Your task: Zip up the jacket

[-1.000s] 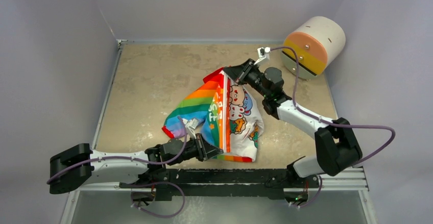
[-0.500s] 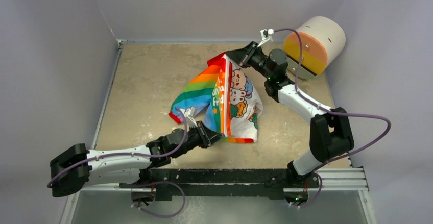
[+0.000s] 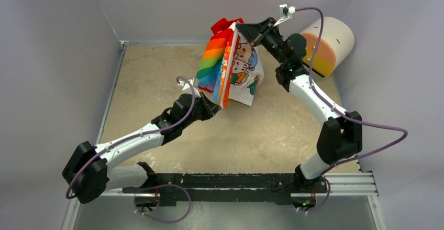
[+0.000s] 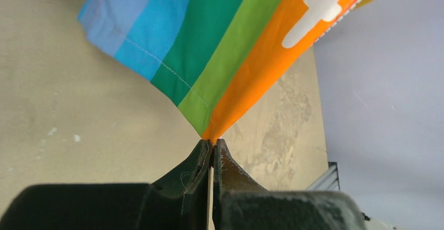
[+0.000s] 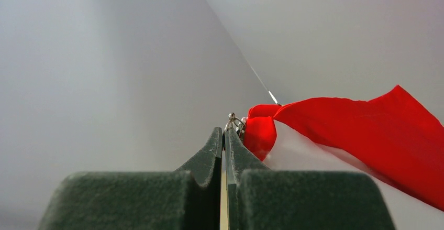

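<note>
The jacket (image 3: 230,65) hangs stretched in the air between my two grippers, with its rainbow panel on the left, its white bear print on the right and its red hood (image 3: 222,24) at the top. My left gripper (image 3: 215,106) is shut on the jacket's bottom corner, which shows as green and orange fabric (image 4: 230,78) in the left wrist view. My right gripper (image 3: 239,26) is shut on the metal zipper pull (image 5: 232,120) at the collar, beside red fabric (image 5: 361,130).
A cylinder (image 3: 323,45) with cream, orange and yellow bands lies at the back right corner. Grey walls (image 3: 63,57) close in the tan table top (image 3: 157,78). A black rail (image 3: 235,180) runs along the near edge.
Both arms have lifted the jacket off the table and carried it toward the back wall. The right gripper rose high, the left followed upward, and the jacket now hangs taut and upright.
</note>
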